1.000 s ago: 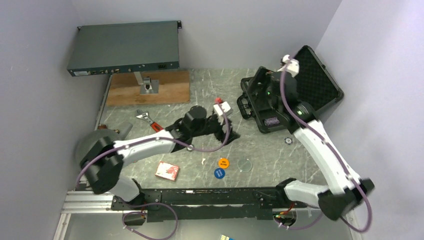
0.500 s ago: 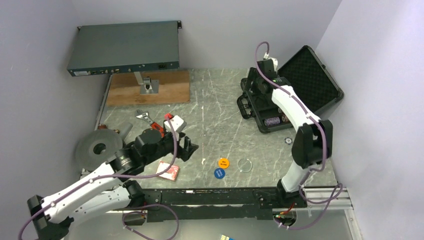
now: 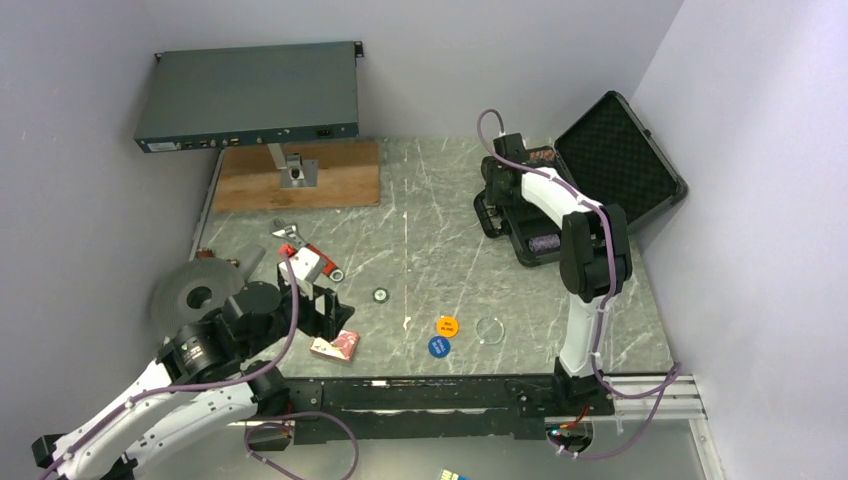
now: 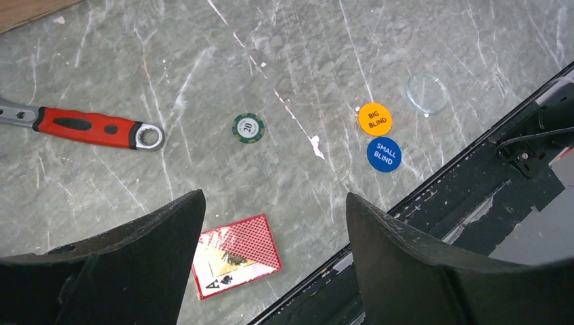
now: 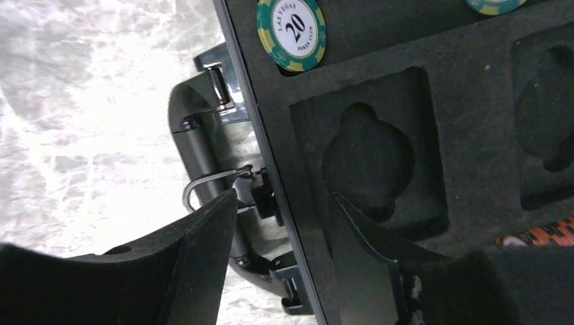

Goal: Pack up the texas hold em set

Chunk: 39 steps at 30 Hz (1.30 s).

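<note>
Your left claw (image 4: 274, 200) is hanging wide open over the grey, white-veined stone-look table (image 3: 440, 210). Its two broad matte-black fingers (image 4: 142, 250) are gripping nothing. In the wrist view, the flat rectangular red card deck (image 4: 235, 254) with its fine crosshatched back is lying under the gap, near the table's front edge. Farther out, a small round green poker chip (image 4: 248, 128) with a pale centre is sitting alone. To its right, the smooth orange disc (image 4: 374, 118) and the blue disc (image 4: 384, 154) are lying just beside each other, with a clear glassy disc (image 4: 426, 93) near them. A red-handled metal wrench (image 4: 95, 127) is resting off to the left.

Your right claw (image 5: 283, 196) is hovering over the black textured hard case (image 3: 525, 232), which is standing open at the table's far right with its dimpled-foam lid (image 3: 620, 160) tilted back. The jaws are standing partly apart, astride the case's front wall by a bent wire latch (image 5: 213, 179). Whether they are touching it cannot be told. Inside, the dark foam lining (image 5: 440, 88) is showing moulded pockets, and a green-and-yellow chip (image 5: 291, 25) marked 20 is lying in one slot.
</note>
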{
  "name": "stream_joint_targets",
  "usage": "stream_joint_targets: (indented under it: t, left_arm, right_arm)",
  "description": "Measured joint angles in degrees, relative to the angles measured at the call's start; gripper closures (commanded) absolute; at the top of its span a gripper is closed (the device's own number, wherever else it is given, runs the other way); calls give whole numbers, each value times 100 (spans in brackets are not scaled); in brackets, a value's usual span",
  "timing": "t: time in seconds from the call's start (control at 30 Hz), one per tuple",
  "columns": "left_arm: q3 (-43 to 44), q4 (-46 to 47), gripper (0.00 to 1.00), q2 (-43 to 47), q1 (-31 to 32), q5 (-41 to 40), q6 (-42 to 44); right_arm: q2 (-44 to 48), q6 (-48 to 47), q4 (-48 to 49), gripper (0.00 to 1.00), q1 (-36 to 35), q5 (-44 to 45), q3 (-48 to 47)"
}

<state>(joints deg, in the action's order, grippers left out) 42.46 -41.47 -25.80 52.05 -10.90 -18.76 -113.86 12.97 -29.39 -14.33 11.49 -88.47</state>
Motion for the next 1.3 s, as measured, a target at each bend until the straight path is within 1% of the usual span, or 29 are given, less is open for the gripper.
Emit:
stream_joint_targets:
  t: [0.2,0.33,0.43,0.47,0.53,0.57,0.8,1.03,1.3]
  left_arm:
    - [-7,-59,19,129,0,-81,-4]
    - [-7,-85,19,136,0,-96,-4]
    - [-7,-94,19,138,0,-96,-2]
    - [-7,-101,19,140,0,-96,-2]
    - [-7,-109,19,162,0,-94,-2]
    - [-9,-111,19,175,0,-94,-2]
    - [-11,-122,19,293,0,-76,0]
    - [-13,-127,20,389,0,-52,0]
    - [-13,-127,20,525,17,-52,2]
  right_arm:
    - [-240,-120,-2,49,37,59,2]
    - [-240,-138,-2,71,28,52,2]
    - [-240,-190,-7,75,0,57,2]
    - [-240,-197,-7,78,0,50,2]
    - [-238,-186,24,94,0,50,39]
    - [-223,-170,68,100,0,55,81]
    - [131,103,525,100,-7,131,699]
    - [734,671,527,100,-59,278,1482]
    - [1504,1375,487,100,-337,619,2415]
